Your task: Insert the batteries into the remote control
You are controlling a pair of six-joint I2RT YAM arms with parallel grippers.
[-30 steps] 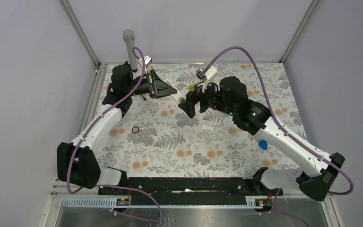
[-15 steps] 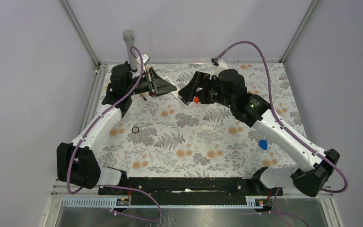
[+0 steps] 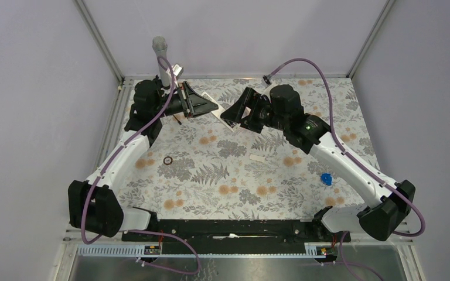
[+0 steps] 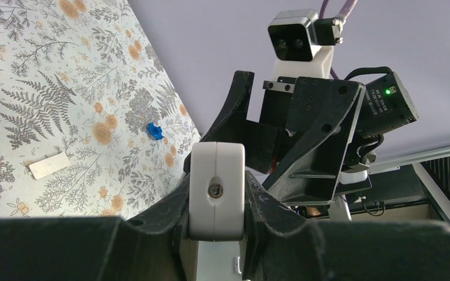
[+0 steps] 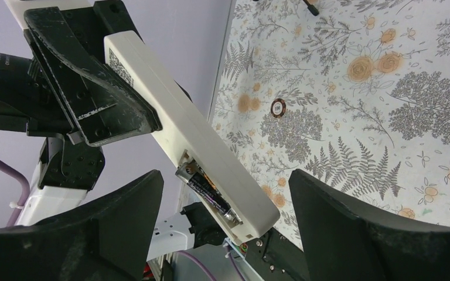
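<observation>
My left gripper [image 3: 204,105] is shut on the white remote control [image 3: 220,117] and holds it in the air over the far side of the mat. In the left wrist view the gripper [image 4: 217,196] clamps the remote's end [image 4: 217,175]. In the right wrist view the remote [image 5: 170,105] slants down with its compartment open, and one dark battery [image 5: 208,190] lies in it. My right gripper [image 3: 234,114] is open and empty, its fingers [image 5: 111,228] on either side of the remote's free end without touching. I cannot see a second battery for certain.
A white cover strip [image 3: 258,157] lies mid-mat. A dark ring [image 3: 167,160] lies left of centre and a blue piece [image 3: 326,178] at the right. A small dark stick [image 3: 177,121] lies under the left arm. A grey post [image 3: 160,55] stands at the back left.
My right gripper has turned and moved up to the remote's free end. The left gripper has kept hold of the remote and shifted slightly.
</observation>
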